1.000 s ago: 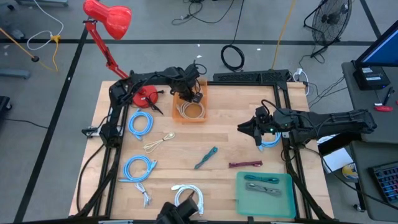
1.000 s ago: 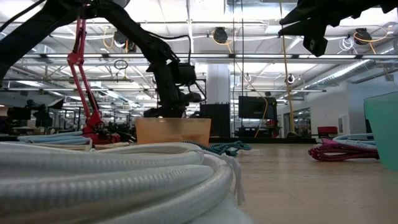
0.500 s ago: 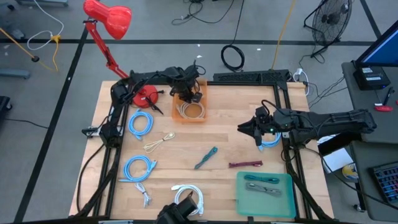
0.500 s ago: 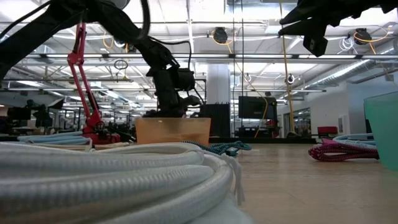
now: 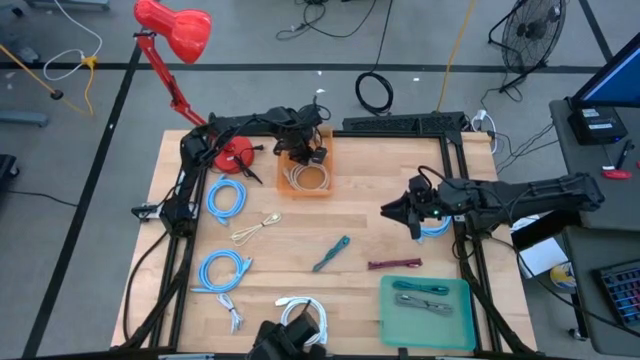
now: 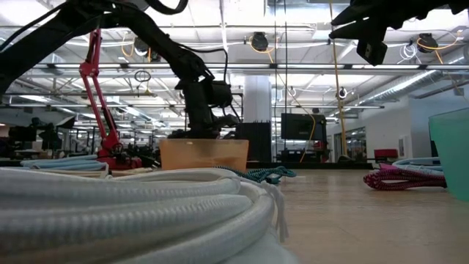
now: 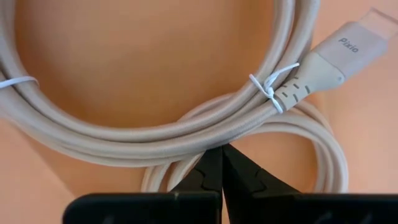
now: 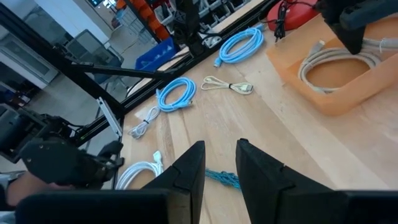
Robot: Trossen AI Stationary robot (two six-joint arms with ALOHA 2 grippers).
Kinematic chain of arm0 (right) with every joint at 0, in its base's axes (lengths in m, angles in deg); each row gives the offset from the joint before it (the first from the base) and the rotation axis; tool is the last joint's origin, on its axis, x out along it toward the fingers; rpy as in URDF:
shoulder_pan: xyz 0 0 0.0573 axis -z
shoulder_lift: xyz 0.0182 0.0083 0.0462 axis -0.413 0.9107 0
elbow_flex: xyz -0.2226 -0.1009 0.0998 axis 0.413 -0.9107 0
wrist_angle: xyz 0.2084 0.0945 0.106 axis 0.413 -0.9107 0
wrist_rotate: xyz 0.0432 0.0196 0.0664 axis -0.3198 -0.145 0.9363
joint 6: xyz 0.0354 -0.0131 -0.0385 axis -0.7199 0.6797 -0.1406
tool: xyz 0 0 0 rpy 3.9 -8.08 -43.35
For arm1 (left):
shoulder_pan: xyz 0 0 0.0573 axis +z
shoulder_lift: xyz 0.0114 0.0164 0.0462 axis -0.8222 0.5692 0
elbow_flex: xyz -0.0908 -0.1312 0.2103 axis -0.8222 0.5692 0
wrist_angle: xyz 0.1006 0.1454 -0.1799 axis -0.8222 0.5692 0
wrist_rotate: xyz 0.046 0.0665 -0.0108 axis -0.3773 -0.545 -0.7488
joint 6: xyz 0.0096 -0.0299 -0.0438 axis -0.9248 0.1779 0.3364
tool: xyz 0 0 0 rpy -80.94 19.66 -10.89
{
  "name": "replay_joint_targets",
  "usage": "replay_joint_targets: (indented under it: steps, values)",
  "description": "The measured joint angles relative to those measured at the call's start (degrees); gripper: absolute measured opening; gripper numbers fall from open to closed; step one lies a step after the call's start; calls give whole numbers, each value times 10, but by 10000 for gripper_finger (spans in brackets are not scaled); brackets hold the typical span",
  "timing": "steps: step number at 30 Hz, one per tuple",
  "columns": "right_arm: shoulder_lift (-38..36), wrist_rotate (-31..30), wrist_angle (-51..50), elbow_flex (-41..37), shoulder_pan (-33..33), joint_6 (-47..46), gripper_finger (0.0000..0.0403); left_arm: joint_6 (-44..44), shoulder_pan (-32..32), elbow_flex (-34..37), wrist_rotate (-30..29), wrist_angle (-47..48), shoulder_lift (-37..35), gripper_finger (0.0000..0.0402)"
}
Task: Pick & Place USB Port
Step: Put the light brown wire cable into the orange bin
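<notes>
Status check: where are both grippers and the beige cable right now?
Left gripper shut, empty, over beige cable in orange bin. Right gripper open, hovering mid-table. Nothing obstructing.

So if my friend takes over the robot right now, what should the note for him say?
Left gripper: shut, empty, over the orange bin, tips just above the beige cable coiled inside.
Right gripper: fingers a little apart, empty, hovering above the table's right side.
Done: beige cable in the orange bin; two grey cables in the green tray.
Left on the table: three blue coils, a small cream cable, a teal cable, a maroon cable and a white coil.
</notes>
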Motion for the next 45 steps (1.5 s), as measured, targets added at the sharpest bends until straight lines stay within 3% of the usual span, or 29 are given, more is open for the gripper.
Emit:
replay_joint_targets:
  steps: [19, 30, 45]
  values:
    - [6, -2, 0, 0, -2, -10, 84, -10, -1, -6, -26, -1, -1, 0]
    - [6, -1, 2, 0, -2, -10, 84, -31, 3, -73, -52, 44, -8, 0]
    - [6, -2, 1, 0, -2, -9, 84, -34, 4, -60, -48, 33, -5, 0]
